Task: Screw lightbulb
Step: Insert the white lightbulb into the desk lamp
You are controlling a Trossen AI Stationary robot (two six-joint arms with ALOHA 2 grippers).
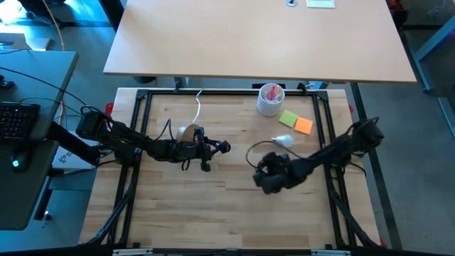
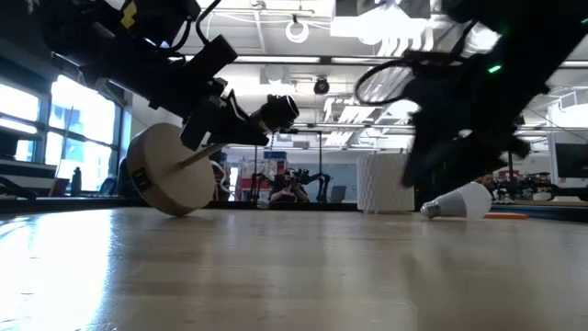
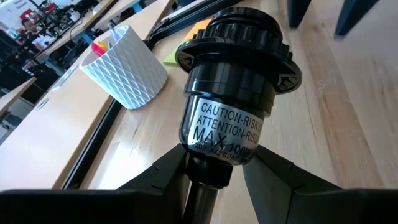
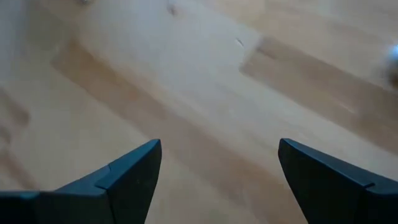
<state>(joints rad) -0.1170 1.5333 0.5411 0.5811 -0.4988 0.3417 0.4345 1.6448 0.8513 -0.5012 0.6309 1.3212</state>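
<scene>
Your left gripper (image 3: 214, 171) clamps the glossy black socket (image 3: 239, 81), tilting its round wooden stand (image 2: 170, 170). Your right gripper (image 4: 217, 180) gapes empty, lower right of centre, beside the smooth white lightbulb (image 1: 284, 141).

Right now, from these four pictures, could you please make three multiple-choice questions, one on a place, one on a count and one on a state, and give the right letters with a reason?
1. Where is the lightbulb?
A. lying on the table
B. held in the right gripper
C. inside the white ribbed cup

2. How many sticky notes lie near that cup?
A. one
B. two
C. four

3. What is the state of the left gripper?
A. open over bare wood
B. shut on the lamp socket
C. shut on the bulb

Answers:
1 A: the low view shows it on its side on the wood.
2 B: the high view shows a green note and an orange note.
3 B: its wrist view shows both fingers clamping the black socket's neck.
</scene>
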